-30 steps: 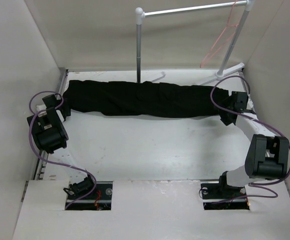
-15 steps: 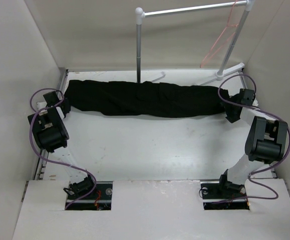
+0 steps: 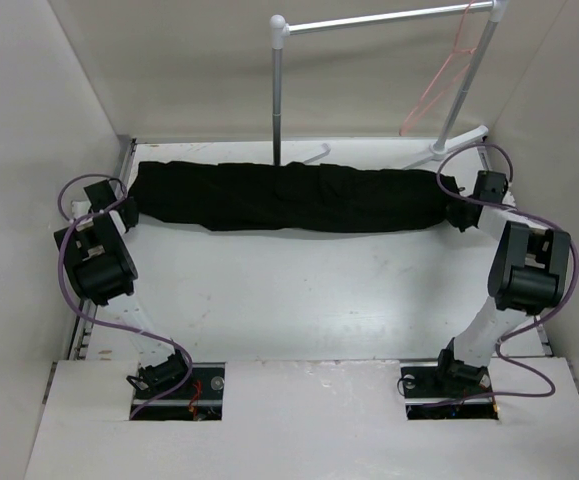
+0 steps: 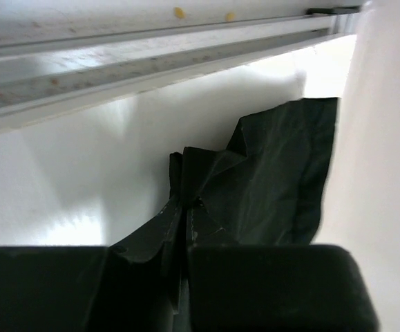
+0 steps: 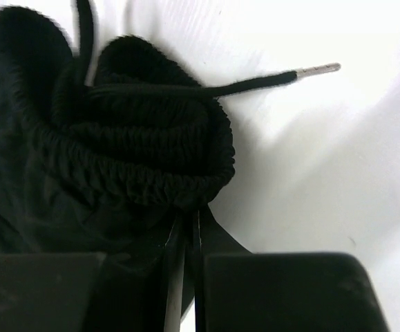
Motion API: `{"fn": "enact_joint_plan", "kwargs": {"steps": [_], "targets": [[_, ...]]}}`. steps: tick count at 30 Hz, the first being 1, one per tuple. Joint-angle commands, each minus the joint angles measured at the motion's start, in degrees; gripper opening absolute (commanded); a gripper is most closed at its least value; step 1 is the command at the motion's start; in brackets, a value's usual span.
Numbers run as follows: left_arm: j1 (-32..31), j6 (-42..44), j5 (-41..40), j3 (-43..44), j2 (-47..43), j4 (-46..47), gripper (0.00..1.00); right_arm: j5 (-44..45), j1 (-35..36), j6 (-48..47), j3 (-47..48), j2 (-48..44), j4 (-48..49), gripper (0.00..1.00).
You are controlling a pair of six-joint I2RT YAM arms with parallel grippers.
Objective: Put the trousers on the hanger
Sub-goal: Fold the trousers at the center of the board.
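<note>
Top view: trousers [image 3: 289, 197] lie stretched across the far table [image 3: 289, 290] between left gripper [image 3: 124, 210] and right gripper [image 3: 459, 214], apparently for lifting; hanger [image 3: 437, 88] hangs behind.
Left wrist: jaws clamped on the hem.
Right wrist: jaws clamped on the waistband.

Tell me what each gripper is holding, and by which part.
Both pinch the trousers: left gripper on a fabric fold at the leg end, right gripper at the gathered waistband.

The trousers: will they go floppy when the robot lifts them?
Probably floppy, though the trousers lie stretched out and mostly smooth. Held by both ends, the middle would likely sag. The drawstring may dangle.
</note>
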Motion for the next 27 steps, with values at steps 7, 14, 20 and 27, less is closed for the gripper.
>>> {"fn": "enact_joint_plan", "kwargs": {"steps": [7,14,20,27], "targets": [[3.33,11.84,-9.45,0.45,-13.51,-11.72,0.00,11.56,-5.95,1.79,-10.14,-21.04,-6.39,0.02],[3.95,17.64,-16.13,-1.48,-21.68,-21.74,0.00,12.10,-9.30,4.16,-16.73,-31.24,-11.58,0.02],[6.31,21.51,-24.49,-9.64,-30.03,-29.92,0.00,10.08,-11.23,7.15,-27.19,-39.85,-14.05,0.02],[3.60,20.73,-33.28,-15.55,-35.66,-40.21,0.07,8.40,-16.77,6.37,-33.09,-51.89,-21.24,0.03]]}}
